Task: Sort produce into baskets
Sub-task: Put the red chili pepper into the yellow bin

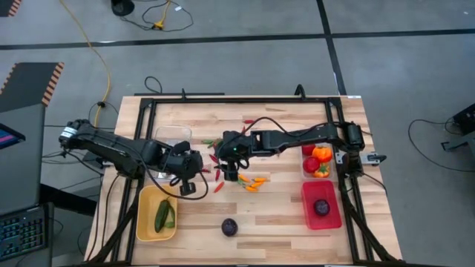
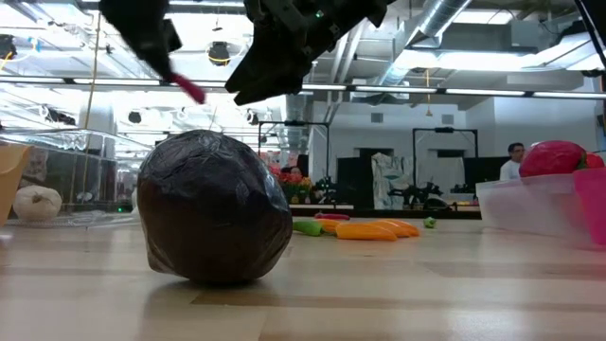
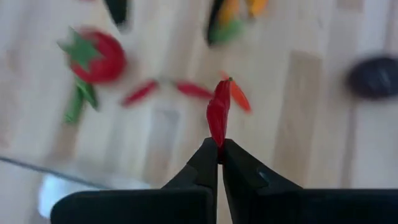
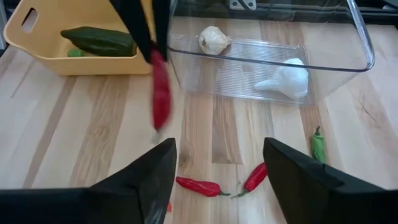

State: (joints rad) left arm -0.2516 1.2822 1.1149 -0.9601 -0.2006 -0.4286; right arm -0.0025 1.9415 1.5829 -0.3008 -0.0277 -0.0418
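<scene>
My left gripper is shut on a thin red chilli above the table, between the yellow basket and the clear bin. The yellow basket holds green vegetables. The clear bin holds white garlic. My right gripper is open and empty, close to the right of the left one, above loose chillies on the table. A dark purple round rests on the table near the front edge. My left gripper pinches one end of the red chilli between its two fingertips. Its fingers come from above, pointing down. The chilli hangs below them, along their line, lifted clear of the table.
A red basket with a purple round stands at the right front. A second clear bin behind it holds tomatoes and an orange pepper. Orange and green chillies lie at mid-table. A tomato and a green chilli lie on the wood.
</scene>
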